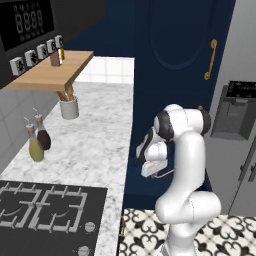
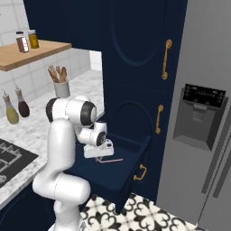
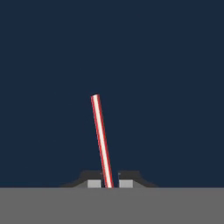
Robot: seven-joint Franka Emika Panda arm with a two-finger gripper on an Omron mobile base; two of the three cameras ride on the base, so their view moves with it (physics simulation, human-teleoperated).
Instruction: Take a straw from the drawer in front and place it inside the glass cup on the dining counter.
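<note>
Your straw (image 3: 101,138) sits between the two dark fingers (image 3: 93,183), which are still open around its lower end; in the hand view it runs up from them, leaning slightly left, red with a pale stripe along its length, against the flat navy floor of the drawer (image 2: 128,169). From the right base view you see the straw (image 2: 111,160) as a thin pink line lying nearly level just under the gripper (image 2: 98,154), sticking out toward the drawer's front, low inside the open drawer. The drawer is pulled out of the navy cabinet front and carries a brass handle (image 2: 140,173) on its face.

In the left base view the gripper (image 1: 153,171) hangs down beside the edge of the marble table (image 1: 95,150), with the straw's pink line (image 1: 165,173) just showing at it.

On that table you have a white pot of wooden utensils (image 1: 69,106), two corked bottles (image 1: 39,141), one yellow and one dark, and a black hob (image 1: 45,206). A wooden shelf (image 1: 50,75) hangs above. The grey fridge (image 2: 203,131) stands to the right of the cabinet.
</note>
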